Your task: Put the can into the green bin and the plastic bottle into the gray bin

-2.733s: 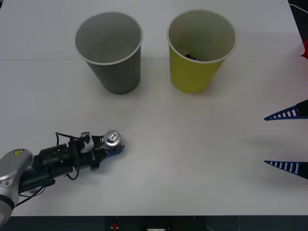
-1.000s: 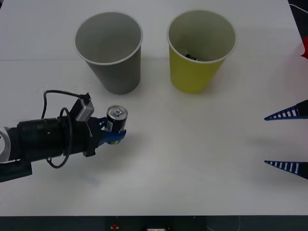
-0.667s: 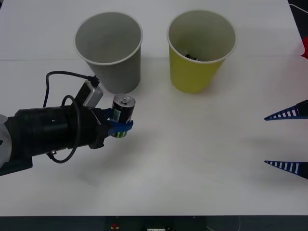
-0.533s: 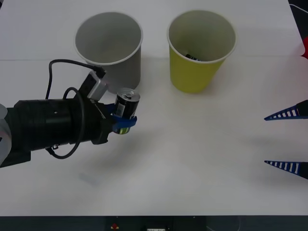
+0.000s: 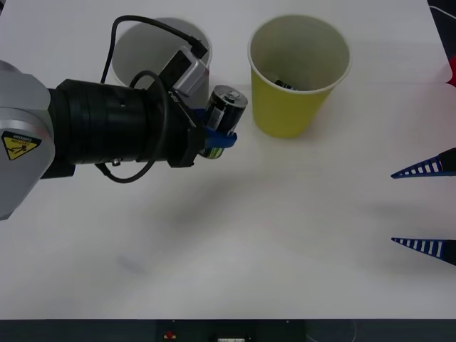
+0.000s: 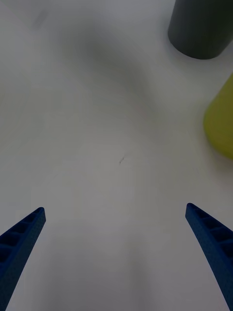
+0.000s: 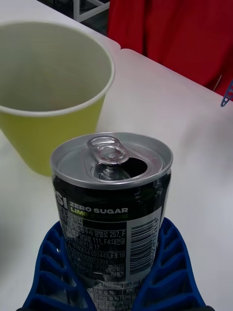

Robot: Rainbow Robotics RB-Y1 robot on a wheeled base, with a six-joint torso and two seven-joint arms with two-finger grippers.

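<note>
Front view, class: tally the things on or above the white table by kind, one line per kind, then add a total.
Paper cups: 2, the gray bin and the green bin
Drink cans: 1, the can, held in the left gripper
Dark items: 1, inside the green bin
Total: 4

White table point(image 5: 285, 235), red cloth point(image 7: 170, 39) behind, evenly lit

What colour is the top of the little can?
Shiny silver, with a pull tab. The can shows best in the left wrist view, held between blue fingers.
</note>
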